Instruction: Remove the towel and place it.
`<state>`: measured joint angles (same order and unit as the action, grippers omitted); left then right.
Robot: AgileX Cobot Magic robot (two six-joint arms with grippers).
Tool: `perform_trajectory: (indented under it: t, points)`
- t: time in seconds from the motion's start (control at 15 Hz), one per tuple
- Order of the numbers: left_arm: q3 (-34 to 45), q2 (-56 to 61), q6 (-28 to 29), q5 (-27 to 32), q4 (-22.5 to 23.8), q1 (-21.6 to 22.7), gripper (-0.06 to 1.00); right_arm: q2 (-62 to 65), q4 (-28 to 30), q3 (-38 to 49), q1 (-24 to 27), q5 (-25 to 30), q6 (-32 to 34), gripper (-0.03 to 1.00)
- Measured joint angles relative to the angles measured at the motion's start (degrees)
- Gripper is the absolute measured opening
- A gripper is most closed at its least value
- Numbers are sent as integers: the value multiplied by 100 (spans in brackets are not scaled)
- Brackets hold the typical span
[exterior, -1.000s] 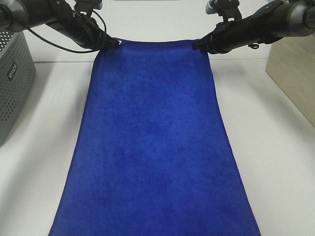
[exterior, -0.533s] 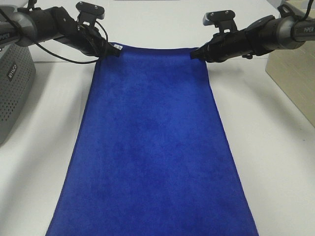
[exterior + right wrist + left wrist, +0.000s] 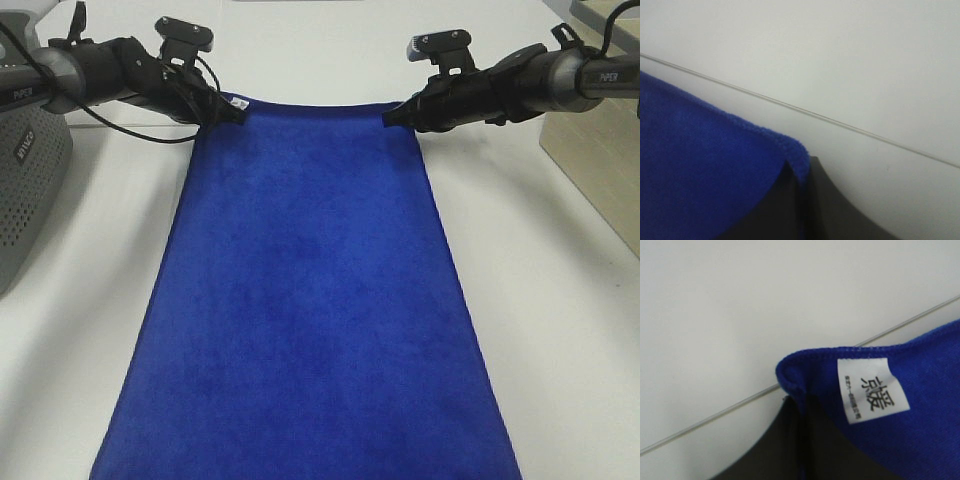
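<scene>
Small white fabric tag [image 3: 871,390] on deep-blue plush towel [image 3: 310,300]: black East Asian characters, fine print illegible.
Right black robot arm [image 3: 560,78]: "PiPER".
Left black robot arm [image 3: 60,75]: "PiPER".

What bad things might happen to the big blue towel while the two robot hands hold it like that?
1. Each gripper pinches only a corner of the towel: the left gripper beside the white tag, the right gripper at the other corner. A tug might pull a corner free.
2. The towel's near end runs out of the high view, so it may drag on the white table.
3. The grey basket stands close on the left and might get bumped.
</scene>
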<state>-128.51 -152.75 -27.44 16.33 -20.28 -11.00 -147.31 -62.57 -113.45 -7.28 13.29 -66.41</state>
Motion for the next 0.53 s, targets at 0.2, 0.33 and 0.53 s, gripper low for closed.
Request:
perform_trajectory:
  t: [0.2,0.33,0.53]
  points:
    - [0,-17,-34,-126,0,0,0,-143,0,-40,0,0,0,2]
    - [0,-29,-74,-132,0,0,0,-143,0,-40,0,0,0,2]
    - [0,-74,-86,-229,0,0,0,-143,0,-46,0,0,0,2]
